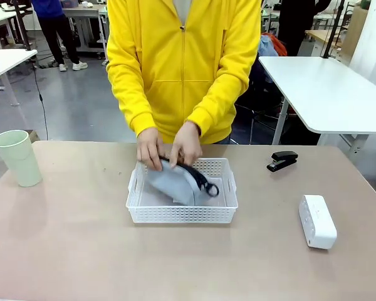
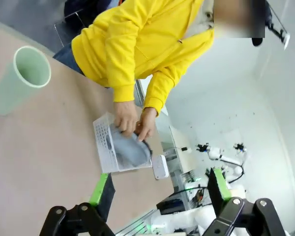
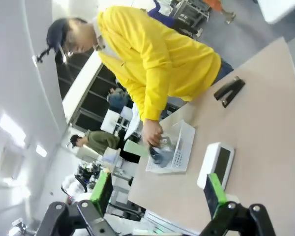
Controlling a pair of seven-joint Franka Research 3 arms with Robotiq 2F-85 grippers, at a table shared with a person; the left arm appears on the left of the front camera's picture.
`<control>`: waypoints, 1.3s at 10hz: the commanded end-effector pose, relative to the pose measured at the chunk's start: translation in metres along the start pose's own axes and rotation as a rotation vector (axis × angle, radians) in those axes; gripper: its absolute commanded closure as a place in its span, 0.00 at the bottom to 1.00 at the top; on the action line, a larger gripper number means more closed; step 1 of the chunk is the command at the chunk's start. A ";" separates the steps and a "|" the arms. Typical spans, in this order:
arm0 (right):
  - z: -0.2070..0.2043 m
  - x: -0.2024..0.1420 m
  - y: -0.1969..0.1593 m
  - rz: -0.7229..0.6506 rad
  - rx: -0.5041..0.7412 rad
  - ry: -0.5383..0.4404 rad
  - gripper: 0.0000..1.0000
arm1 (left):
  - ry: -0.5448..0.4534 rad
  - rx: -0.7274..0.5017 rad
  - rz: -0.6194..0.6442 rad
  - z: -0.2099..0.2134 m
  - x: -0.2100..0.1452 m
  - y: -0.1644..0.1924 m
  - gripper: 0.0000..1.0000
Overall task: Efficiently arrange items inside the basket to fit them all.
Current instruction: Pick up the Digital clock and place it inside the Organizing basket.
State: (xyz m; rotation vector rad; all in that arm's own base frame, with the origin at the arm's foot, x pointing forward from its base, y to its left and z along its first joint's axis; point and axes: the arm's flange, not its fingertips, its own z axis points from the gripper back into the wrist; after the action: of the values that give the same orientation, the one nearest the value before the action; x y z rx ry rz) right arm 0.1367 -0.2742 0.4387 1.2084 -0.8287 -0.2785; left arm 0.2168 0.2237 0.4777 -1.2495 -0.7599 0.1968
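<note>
We judge the first step to be in hand: a person's hands (image 1: pixel 151 149) are pressing the pouch (image 1: pixel 173 183) into the basket (image 1: pixel 182 216), while the box (image 1: pixel 317 221), stapler (image 1: pixel 282 160) and cup (image 1: pixel 17 157) stand outside it on the table (image 1: pixel 69 251). Our left gripper (image 2: pixel 158 178) hangs above the table with its fingers spread and nothing between them. From it, the basket lies ahead, beyond the fingertips, and the cup is farther off to the side. Our right gripper (image 3: pixel 157 181) is likewise spread and empty; the box sits just ahead of one of its fingers, the basket beyond that, and the stapler well off to the side. The pouch looks soft and grey, with a black zipper and ring pull along its top edge. It stands tilted across one side of the basket, not yet flat. The next move, as we see it, calls for waiting until the hands clear. Then we would reach for the box with the right gripper, since it is nearest, and set it in the space beside the pouch. We would leave room for the stapler and cup.
</note>
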 end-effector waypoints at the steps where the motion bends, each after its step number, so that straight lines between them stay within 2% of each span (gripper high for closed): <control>1: -0.047 -0.033 -0.029 -0.032 0.035 0.010 0.00 | -0.023 -0.054 0.011 -0.059 -0.070 0.008 0.00; 3: -0.048 -0.033 -0.033 -0.055 0.000 -0.024 0.00 | -0.061 -0.080 0.067 -0.074 -0.070 0.009 0.00; 4: -0.048 -0.034 -0.032 -0.033 -0.095 -0.056 0.00 | -0.102 0.006 0.069 -0.085 -0.070 0.004 0.00; 5: -0.010 -0.004 -0.045 -0.074 0.004 -0.001 0.00 | -0.041 -0.072 0.075 -0.019 0.007 0.017 0.00; 13: -0.010 -0.004 -0.045 -0.074 0.004 -0.001 0.00 | -0.041 -0.072 0.075 -0.019 0.007 0.017 0.00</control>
State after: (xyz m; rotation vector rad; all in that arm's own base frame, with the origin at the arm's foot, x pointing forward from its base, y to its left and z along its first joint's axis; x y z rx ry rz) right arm 0.1501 -0.2818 0.3916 1.2504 -0.7550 -0.3559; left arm 0.2374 0.2159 0.4612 -1.3365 -0.7356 0.2790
